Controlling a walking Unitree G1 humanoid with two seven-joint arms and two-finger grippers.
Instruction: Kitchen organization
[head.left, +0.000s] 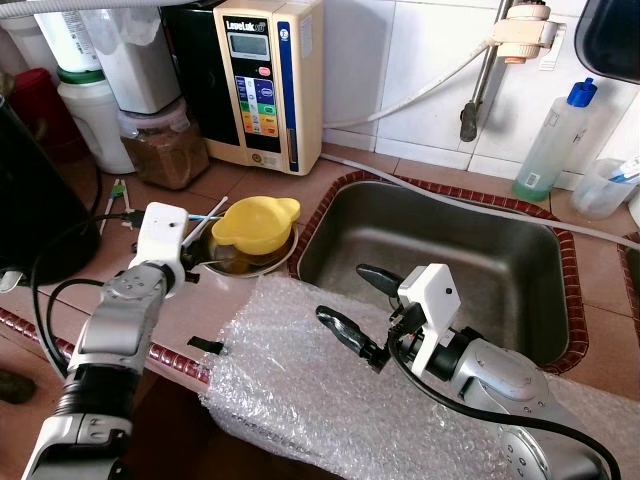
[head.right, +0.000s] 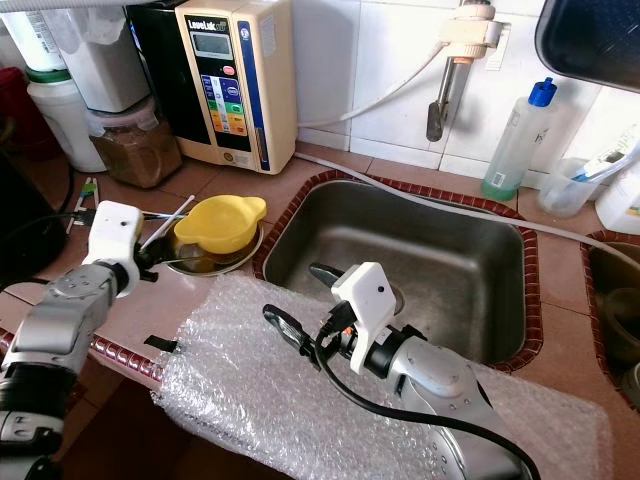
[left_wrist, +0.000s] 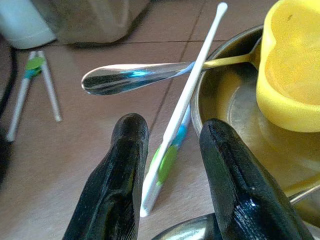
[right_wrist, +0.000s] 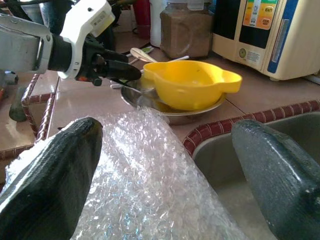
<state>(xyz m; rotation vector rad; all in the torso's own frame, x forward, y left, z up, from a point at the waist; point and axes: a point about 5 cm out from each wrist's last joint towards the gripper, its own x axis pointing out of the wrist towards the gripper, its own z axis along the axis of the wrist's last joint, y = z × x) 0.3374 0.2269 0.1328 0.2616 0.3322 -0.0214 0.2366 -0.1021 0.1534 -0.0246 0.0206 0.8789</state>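
Observation:
A yellow spouted cup (head.left: 255, 222) lies in a shallow metal dish (head.left: 236, 266) on the tiled counter, left of the steel sink (head.left: 440, 250). A metal spoon (left_wrist: 135, 80) and a white training chopstick (left_wrist: 185, 100) lean on the dish's rim. My left gripper (left_wrist: 174, 127) is open at that rim, its fingers on either side of the white stick without touching it. My right gripper (head.left: 342, 292) is wide open and holds nothing. It hovers over a sheet of bubble wrap (head.left: 300, 390) at the sink's front left corner.
A cream water ionizer (head.left: 265, 80), a jar of brown powder (head.left: 165, 150) and white containers stand at the back left. A black appliance (head.left: 35, 200) is at far left. A blue-capped bottle (head.left: 555, 140) stands behind the sink. Two more training chopsticks (head.left: 115, 195) lie on the counter.

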